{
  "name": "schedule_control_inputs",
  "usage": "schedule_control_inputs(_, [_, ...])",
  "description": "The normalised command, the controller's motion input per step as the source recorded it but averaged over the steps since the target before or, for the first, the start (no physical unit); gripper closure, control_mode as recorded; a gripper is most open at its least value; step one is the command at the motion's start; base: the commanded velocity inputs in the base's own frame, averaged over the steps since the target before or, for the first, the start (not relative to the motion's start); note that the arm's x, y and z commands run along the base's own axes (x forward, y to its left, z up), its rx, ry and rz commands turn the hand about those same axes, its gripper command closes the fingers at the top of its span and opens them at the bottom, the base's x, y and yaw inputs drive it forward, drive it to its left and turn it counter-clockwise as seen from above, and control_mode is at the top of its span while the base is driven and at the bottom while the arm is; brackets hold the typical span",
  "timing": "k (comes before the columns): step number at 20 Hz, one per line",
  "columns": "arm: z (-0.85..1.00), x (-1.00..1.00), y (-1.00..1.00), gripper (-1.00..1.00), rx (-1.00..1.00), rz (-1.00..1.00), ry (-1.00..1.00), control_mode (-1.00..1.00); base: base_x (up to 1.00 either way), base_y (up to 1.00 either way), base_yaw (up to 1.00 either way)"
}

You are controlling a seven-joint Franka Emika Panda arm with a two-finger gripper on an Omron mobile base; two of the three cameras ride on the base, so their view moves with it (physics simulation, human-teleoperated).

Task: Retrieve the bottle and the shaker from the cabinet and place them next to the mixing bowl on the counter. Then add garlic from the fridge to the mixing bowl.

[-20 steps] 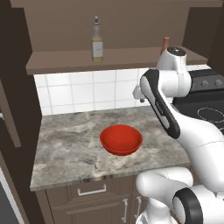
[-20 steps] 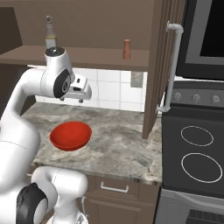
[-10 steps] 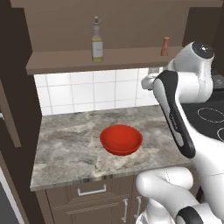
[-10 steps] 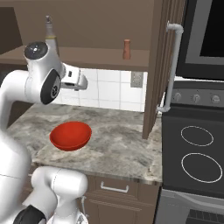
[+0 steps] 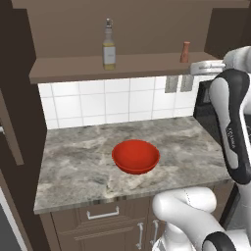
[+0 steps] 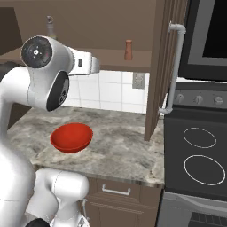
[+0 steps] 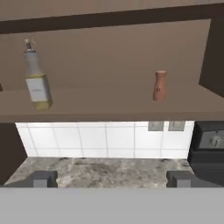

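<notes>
You could not see all of the bottle from the right base view, because the big white arm stood in front of its lower part. In the left base view the far end of the arm ran off the right edge, and the hand was hard to make out there. The garlic and the fridge could not be found anywhere you looked.

The arm was lifted high, up at the level of the cabinet shelf, with the hand pointing flat toward the back wall. In the hand view, the gripper had its two dark finger tips standing far apart, one at each bottom corner. It was let go wide and had nothing in it. It was well away from the shelf and touched nothing.

The bottle stood straight up on the shelf, toward the left side. It had pale yellow stuff inside and a light label. The shaker stood straight up on the same shelf, far to the right of the bottle. It was small and reddish brown.

The red mixing bowl sat on the grey stone counter, below the shelf and near the front edge. You could see nothing inside it. The stove was to the right of the counter.
</notes>
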Motion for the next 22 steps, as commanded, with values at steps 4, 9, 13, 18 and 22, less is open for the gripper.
schedule_control_inputs(4, [0.62, -0.18, -0.37, -1.00, 0.00, 0.00, -0.20, -1.00, 0.00, 0.00, 0.00])
schedule_control_inputs(9, [-0.01, 0.16, -0.06, -1.00, -0.07, -0.09, -0.02, -1.00, 0.00, 0.00, 0.00])
schedule_control_inputs(13, [-0.01, 0.49, -0.02, -1.00, -0.09, -0.13, 0.13, -1.00, 0.00, 0.00, 0.00])
schedule_control_inputs(18, [0.00, 0.33, -0.05, -1.00, 0.00, -0.07, 0.01, -1.00, 0.00, 0.00, 0.00])
schedule_control_inputs(22, [0.00, 0.42, -0.27, -1.00, 0.00, -0.05, 0.12, -1.00, 0.00, 0.00, 0.00])
